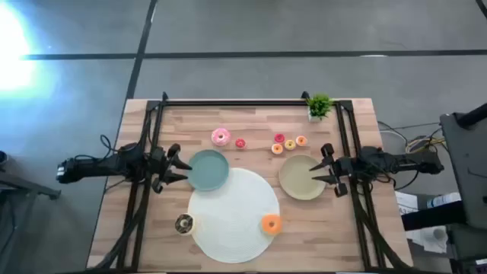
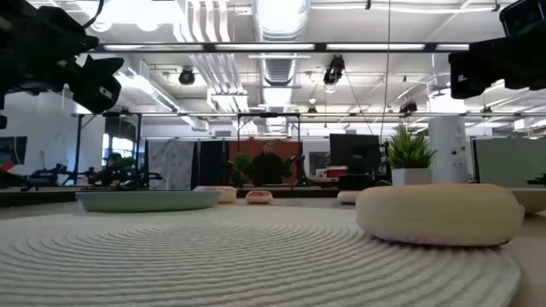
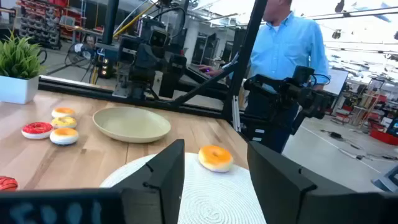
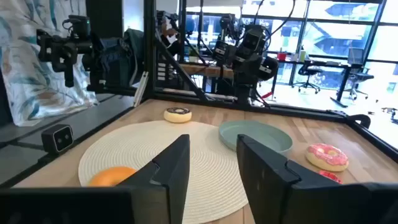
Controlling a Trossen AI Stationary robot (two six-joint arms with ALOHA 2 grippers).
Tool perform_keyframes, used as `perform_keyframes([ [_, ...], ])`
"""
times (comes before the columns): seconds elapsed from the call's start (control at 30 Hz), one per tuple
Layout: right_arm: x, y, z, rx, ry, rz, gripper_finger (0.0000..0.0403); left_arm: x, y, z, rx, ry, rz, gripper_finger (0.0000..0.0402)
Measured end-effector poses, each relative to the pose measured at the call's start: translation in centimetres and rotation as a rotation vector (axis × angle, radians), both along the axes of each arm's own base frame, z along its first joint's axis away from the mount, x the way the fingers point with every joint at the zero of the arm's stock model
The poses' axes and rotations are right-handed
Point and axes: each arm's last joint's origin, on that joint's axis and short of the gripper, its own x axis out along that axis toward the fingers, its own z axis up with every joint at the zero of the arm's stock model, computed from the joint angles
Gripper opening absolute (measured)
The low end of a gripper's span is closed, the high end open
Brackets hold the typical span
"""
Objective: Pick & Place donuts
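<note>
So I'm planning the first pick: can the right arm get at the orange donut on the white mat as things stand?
Probably yes. The right pincer hovers open beside the beige plate, and the orange donut lies on the white mat, with nothing between them.

From above we look straight down on the whole table (image 1: 251, 129) and both arms. At table-top height we look level across the mat (image 2: 256, 256), close to the orange donut (image 2: 439, 213), into the room. From the left wrist we face right; from the right wrist, left. Both wrist views share the mat (image 3: 211, 193) and orange donut (image 3: 215, 157).
</note>
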Motion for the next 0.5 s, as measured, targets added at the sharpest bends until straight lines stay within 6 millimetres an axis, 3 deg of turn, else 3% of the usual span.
perform_keyframes([
  [0.5, 0.00, 0.00, 0.00, 0.000, 0.000, 0.000, 0.0118, 0.00, 0.00, 0.00, 0.000, 0.000, 0.000, 0.0149],
])
